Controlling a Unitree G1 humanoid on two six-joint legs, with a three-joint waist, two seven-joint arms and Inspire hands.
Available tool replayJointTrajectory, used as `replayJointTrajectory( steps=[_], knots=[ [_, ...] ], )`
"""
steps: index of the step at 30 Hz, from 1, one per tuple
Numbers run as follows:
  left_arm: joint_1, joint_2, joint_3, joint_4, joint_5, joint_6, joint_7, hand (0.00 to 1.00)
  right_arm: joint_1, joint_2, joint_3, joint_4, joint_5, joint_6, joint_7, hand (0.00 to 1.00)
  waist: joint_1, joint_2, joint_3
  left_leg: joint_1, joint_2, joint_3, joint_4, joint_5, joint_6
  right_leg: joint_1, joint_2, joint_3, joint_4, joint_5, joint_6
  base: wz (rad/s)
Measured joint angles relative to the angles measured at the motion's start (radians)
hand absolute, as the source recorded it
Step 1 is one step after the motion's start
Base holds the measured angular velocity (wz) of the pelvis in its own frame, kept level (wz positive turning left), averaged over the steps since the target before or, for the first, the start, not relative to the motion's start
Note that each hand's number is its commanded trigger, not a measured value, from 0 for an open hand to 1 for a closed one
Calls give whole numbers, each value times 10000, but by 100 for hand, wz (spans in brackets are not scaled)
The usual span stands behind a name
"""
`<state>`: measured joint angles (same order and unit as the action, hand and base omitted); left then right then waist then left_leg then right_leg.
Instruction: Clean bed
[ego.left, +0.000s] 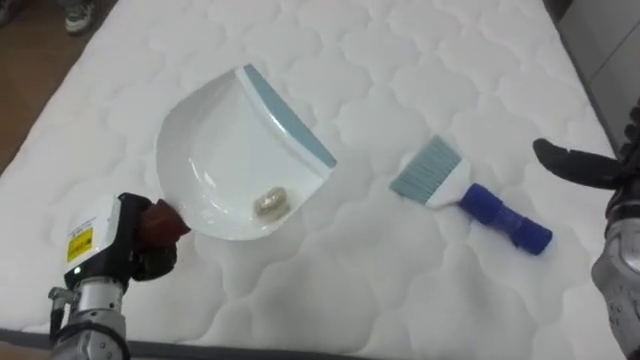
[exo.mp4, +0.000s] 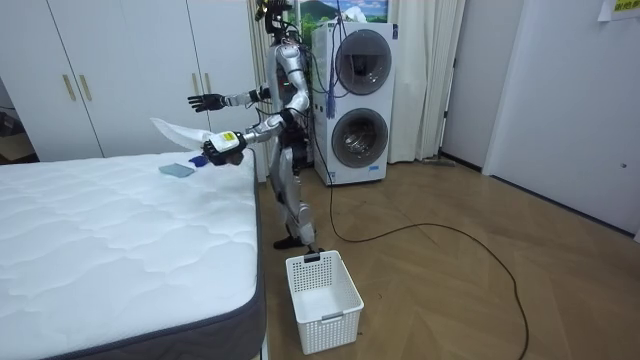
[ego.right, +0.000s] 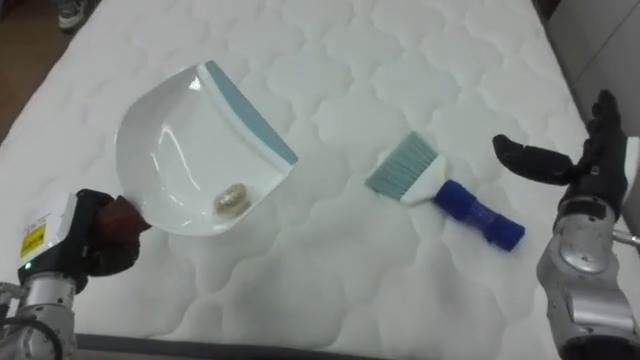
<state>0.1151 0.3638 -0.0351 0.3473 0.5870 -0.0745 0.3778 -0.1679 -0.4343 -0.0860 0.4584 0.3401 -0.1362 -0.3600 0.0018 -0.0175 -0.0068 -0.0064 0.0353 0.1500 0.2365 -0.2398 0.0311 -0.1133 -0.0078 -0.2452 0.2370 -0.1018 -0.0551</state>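
Bed (ego.left: 360, 60): bare white quilted mattress, and the robot stands at its edge with the stacked washing machines (exo.mp4: 360, 100) behind it. Left hand (ego.left: 135, 250) is curled tight round the reddish handle of the white dustpan (ego.left: 230, 150). In the room view the pan is raised off the mattress. One small beige scrap (ego.left: 271, 204) lies in the pan's back, near the handle, and the grey-blue lip points away from the robot. Judgement: the pan is tilted back so the scrap cannot slide out over the lip. Brush (ego.left: 470, 192) lies flat on the mattress, apart from the pan, bristles toward the pan and blue handle toward the right hand (ego.left: 580, 165). That hand hangs beside and above the handle, fingers spread straight, holding nothing. Near mattress edge runs just below the left hand, and the side edge passes close to the right hand. Quilting around pan and brush is otherwise bare, so both arms have free room. White basket (exo.mp4: 322, 290) stands on the floor by the bed corner, probably the place to empty the pan.
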Motion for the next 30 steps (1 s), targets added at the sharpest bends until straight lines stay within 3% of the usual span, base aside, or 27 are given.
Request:
replayJointTrajectory(
  steps=[5, 10, 18, 23, 25, 26, 27, 29, 30],
  knots=[
    [240, -11, 131, -306, -298, 13, -148, 100, 760, 106, -176, -1016, -851, 80, -382, 0, -3, -52, 38, 237, -182, -699, -32, 3, 11, 449, -168, -3, 207, -370, 163, 40],
    [334, -46, 281, -483, -754, 2, -209, 100, 1202, 117, -243, -1799, -1129, 74, -561, 0, -234, -165, 99, 207, -430, -1799, -7, 16, 34, 897, -118, 556, 204, -722, 342, 70],
    [822, -357, 928, -667, -837, -42, -164, 100, 1644, 119, -481, -2472, -1582, 48, -1034, 0, 326, -242, 94, 153, -513, -2827, 39, 129, -31, 1388, -54, 521, -197, -748, 381, 43],
    [876, -687, 917, -868, -834, -81, -163, 100, 1799, 184, -428, -2480, -2013, -60, -1424, 0, 556, -251, 90, -207, -530, -2915, 262, 204, -124, 1546, -44, -200, -180, -751, 380, 64],
    [885, -790, 917, -819, -841, -83, -167, 100, 2039, 299, -436, -2480, -2399, -105, -1465, 0, 387, -269, 100, -207, -511, -2769, 271, 275, -133, 1871, -83, -780, -175, -770, 381, 116],
    [870, -801, 916, -828, -839, -104, -174, 100, 2209, 392, -500, -2481, -2506, -160, -1511, 0, 140, -287, 102, -421, -391, -1992, 402, 292, -110, 2036, -107, -1110, -171, -790, 388, 155],
    [811, -816, 918, -832, -839, -120, -179, 100, 2284, 492, -574, -2481, -2505, -175, -1578, 0, -6, -318, 105, -646, -73, -672, 601, 326, -59, 2087, -187, -1160, -170, -824, 416, 151],
    [729, -886, 915, -830, -836, -123, -235, 100, 2282, 515, -543, -2481, -2503, -180, -1544, 0, 9, -347, 115, -893, 127, 467, 815, 366, 6, 2089, -221, -1182, -173, -955, 447, 95],
    [726, -952, 918, -830, -838, -123, -267, 100, 2277, 515, -542, -2481, -2503, -180, -1480, 0, 61, -347, 116, -961, 110, 542, 873, 370, 14, 2096, -235, -1199, -173, -1004, 480, 69]
  ],
)
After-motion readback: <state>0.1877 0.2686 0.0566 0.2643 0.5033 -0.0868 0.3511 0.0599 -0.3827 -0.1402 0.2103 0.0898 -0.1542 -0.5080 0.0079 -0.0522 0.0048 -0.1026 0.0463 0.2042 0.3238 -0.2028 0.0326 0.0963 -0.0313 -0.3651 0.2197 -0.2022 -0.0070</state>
